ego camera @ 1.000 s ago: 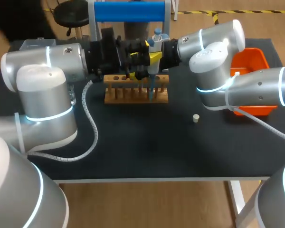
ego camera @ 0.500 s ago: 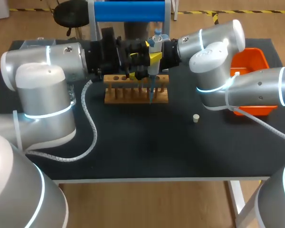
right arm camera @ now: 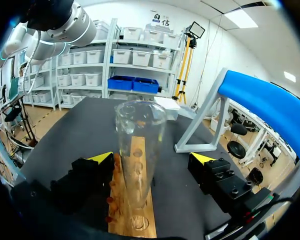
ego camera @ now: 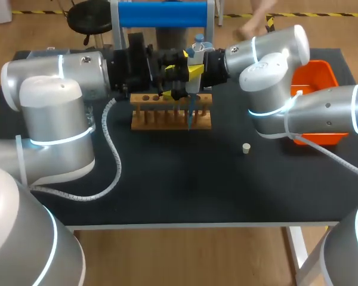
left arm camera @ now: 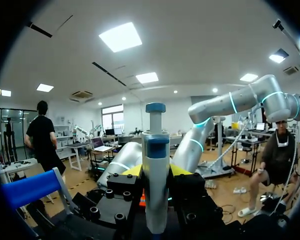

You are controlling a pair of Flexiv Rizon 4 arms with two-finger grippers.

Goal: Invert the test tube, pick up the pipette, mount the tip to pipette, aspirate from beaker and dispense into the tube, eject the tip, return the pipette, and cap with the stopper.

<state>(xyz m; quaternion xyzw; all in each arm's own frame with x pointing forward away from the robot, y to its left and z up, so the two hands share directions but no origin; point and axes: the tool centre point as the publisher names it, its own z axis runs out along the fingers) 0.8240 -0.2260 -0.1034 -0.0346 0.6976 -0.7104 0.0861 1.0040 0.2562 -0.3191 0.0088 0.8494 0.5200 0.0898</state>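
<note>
The left tool (left arm camera: 156,172) is clamped on the pipette (left arm camera: 156,142), pressed to either side of the barrel so the pipette hangs upright with the plunger on top, the attitude it needs for drawing and releasing liquid. In the head view the pipette sits in the upper middle of the frame, where the two arms meet. Its slim bluish tip (ego camera: 189,116) runs down across the front of the wooden rack (ego camera: 161,119). A tip looks mounted, so I judge the job to be around the dispensing stage. The right tool (right arm camera: 151,159) is apart: the test tube (right arm camera: 139,135) stands upright, mouth up, between its fingers. Background shows on both sides of the glass, so nothing grips it. The tube seems to stand at the near end of the rack, a place that gives the tip a fixed target. Nothing shows inside its mouth in the right wrist view. The stopper (ego camera: 246,148) lies alone, right of centre, on the black surface (ego camera: 179,190), handy for capping last. An orange bin (ego camera: 329,74) sits at the right edge, likely for the ejected tip, and a blue-topped stand (ego camera: 161,14) occupies the back edge.
</note>
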